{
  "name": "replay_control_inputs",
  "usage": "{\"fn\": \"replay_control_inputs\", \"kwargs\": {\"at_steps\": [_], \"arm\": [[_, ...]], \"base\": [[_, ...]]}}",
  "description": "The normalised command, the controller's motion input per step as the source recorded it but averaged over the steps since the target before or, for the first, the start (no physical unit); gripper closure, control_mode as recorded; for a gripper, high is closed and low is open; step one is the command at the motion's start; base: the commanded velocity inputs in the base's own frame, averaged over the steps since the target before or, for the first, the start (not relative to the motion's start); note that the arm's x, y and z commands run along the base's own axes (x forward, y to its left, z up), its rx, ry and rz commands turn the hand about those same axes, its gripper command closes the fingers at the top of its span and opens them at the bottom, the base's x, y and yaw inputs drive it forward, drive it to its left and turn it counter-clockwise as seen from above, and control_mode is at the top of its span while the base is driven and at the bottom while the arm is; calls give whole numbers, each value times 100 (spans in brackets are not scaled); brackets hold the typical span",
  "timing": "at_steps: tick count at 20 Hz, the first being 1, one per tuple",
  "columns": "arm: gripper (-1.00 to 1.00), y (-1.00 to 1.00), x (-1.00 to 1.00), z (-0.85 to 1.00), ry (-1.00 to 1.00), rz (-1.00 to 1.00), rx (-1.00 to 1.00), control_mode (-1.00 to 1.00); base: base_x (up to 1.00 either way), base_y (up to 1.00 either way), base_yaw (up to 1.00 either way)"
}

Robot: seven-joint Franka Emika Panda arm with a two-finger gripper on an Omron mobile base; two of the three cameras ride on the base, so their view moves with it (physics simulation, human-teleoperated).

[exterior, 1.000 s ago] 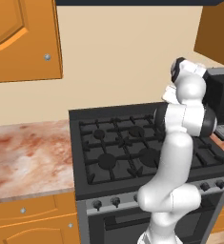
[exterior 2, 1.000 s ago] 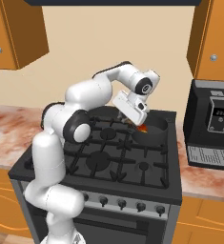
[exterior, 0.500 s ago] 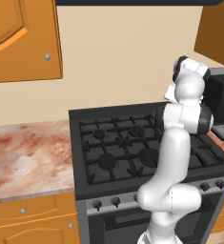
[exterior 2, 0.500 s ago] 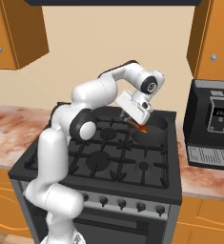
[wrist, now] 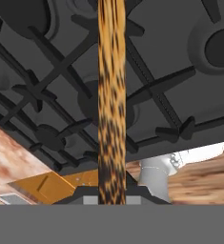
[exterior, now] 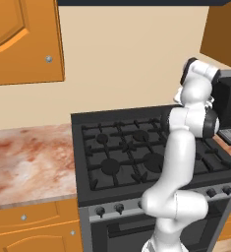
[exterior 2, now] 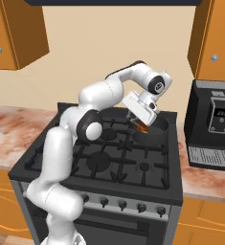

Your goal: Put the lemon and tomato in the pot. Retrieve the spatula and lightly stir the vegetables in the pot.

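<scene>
the spatula [wrist: 111, 95] runs up the middle of our hand view, its black-spotted orange handle clamped between the fingers of our hand [exterior 2: 141, 125]. from the right base view, we hold the hand over the pot [exterior 2: 154, 131] on the stove's [exterior 2: 109, 162] back right burner, with something red, likely the tomato [exterior 2: 143, 128], just inside the rim.

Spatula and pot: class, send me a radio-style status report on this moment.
Gripper shut on spatula, over the pot at the stove's back right. Something red inside the pot, likely tomato. Lemon not made out. Nothing in the way.
</scene>
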Motion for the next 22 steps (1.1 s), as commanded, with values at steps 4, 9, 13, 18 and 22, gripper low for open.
{"fn": "replay_control_inputs", "kwargs": {"at_steps": [4, 9, 13, 18, 22], "arm": [[100, -3, 0, 10, 5, 1, 10, -100], [100, 0, 6, 3, 2, 7, 9, -100], [100, 0, 22, -3, 0, 3, 1, -100], [100, 0, 14, 0, 0, 1, 0, -100], [100, -1, 1, 0, 0, 2, 1, -100]], "base": [[0, 0, 0], [0, 0, 0], [0, 0, 0], [0, 0, 0], [0, 0, 0]]}}
